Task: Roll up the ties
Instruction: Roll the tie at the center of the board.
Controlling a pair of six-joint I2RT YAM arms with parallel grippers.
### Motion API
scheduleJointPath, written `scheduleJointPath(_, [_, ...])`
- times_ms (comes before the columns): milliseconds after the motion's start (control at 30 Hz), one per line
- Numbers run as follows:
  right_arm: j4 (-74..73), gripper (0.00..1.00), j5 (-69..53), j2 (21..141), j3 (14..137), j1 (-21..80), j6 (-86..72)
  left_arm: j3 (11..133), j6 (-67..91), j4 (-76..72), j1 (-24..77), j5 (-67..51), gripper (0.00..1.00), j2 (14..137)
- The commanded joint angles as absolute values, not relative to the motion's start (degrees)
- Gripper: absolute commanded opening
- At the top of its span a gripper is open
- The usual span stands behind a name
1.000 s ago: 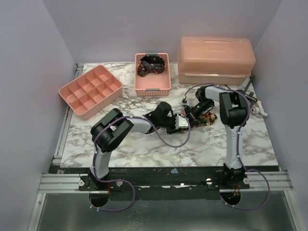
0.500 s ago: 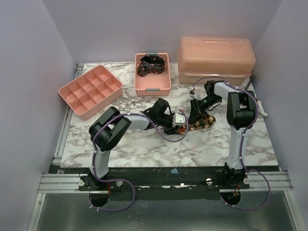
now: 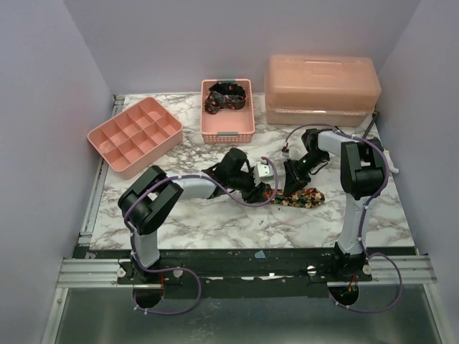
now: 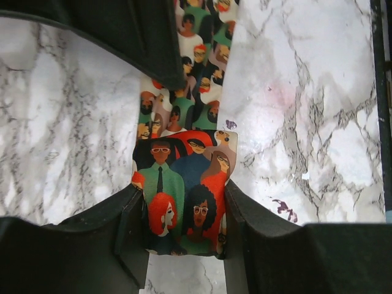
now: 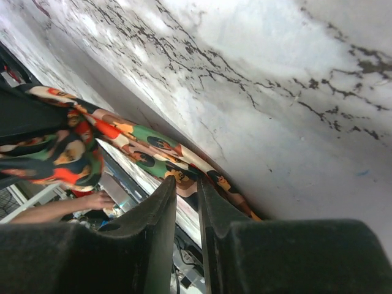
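**First turn of the printed tie (image 4: 184, 165) in hand**

Near the middle of the bench (image 3: 208, 218), a little toward the right edge, the printed tie lies flat. The left gripper (image 4: 185, 211) is clamped across its folded-over end, so the roll looks barely begun. The right gripper (image 5: 197, 190) sits at the strip beyond, fingers almost together; whether they pinch cloth I cannot tell. Next, I judge, the left must turn the fold over while the right holds the strip straight. At the far edge, a dark tie (image 3: 225, 96) sits bundled in the basket (image 3: 227, 132).
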State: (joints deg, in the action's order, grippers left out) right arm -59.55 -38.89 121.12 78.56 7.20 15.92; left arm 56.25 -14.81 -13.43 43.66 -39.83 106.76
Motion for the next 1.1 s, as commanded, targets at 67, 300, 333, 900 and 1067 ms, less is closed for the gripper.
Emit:
scheduleJointPath(67, [-47.7, 0.25, -17.2, 124.9, 74.9, 6.3, 21.2, 51.7, -11.9, -10.6, 43.0, -27.8, 0.17, 104.5])
scheduleJointPath(300, [-48.2, 0.26, -17.4, 126.4, 78.6, 6.4, 22.4, 53.1, -18.7, -4.0, 43.7, -25.1, 0.17, 109.4])
scheduleJointPath(333, [-48.8, 0.27, -18.0, 126.3, 80.0, 6.4, 22.6, 53.5, -19.2, -3.1, 43.9, -25.2, 0.17, 109.9])
scheduleJointPath(900, [-60.3, 0.33, -26.4, 113.2, 74.4, 4.3, 19.3, 57.9, -19.4, 3.2, 45.4, -24.4, 0.16, 113.1])
scheduleJointPath(1067, [-54.8, 0.3, -19.4, 119.5, 74.8, 1.4, 19.5, 58.5, -20.8, 4.2, 45.5, -24.6, 0.17, 113.0])
